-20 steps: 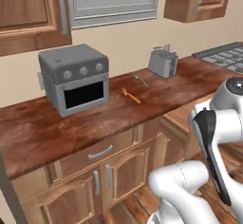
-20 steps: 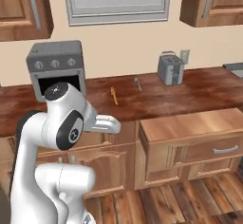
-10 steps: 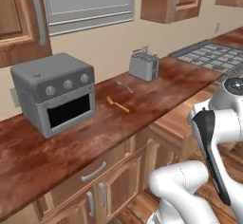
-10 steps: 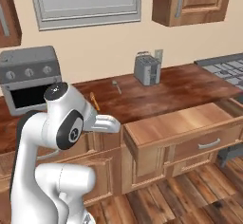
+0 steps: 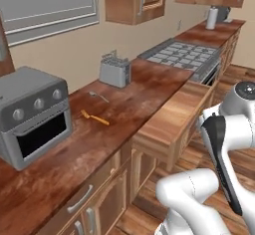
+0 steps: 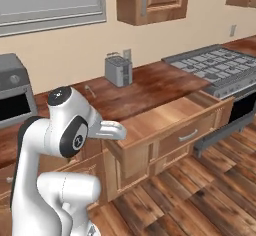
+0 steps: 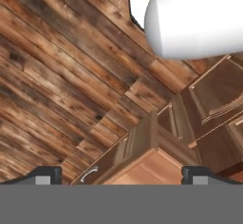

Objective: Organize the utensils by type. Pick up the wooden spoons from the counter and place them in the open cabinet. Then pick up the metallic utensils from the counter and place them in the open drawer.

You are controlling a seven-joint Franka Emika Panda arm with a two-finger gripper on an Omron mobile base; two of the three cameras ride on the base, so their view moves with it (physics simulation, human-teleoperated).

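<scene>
On the dark reddish counter [image 5: 134,92] a slim orange fork [image 5: 94,117] lies to the right of the toaster oven [image 5: 30,114]. Just behind the fork is a thin pale spoon [image 5: 98,96], also seen near the toaster [image 6: 90,90]; it is too small to judge its material. The drawer [image 5: 172,124] [image 6: 165,122] stands pulled out below the counter, its tan interior bare. In the hand view my gripper [image 7: 121,175] is open, its fingertips [image 7: 47,173] wide apart with nothing between them, facing the plank floor and the drawer's front. A wall cabinet [image 5: 134,0] hangs above; I cannot tell whether it is open.
A grey toaster [image 5: 113,72] [image 6: 118,70] stands against the wall. To its right is a stove top [image 5: 184,55] [image 6: 215,67], with a white roll [image 5: 212,17] on the far counter. The open drawer juts into the floor space by my folded arm [image 6: 70,130].
The whole scene has slid left as the base turned to the right. The drawer and stove have come fully into view. The utensils have not moved on the counter.
</scene>
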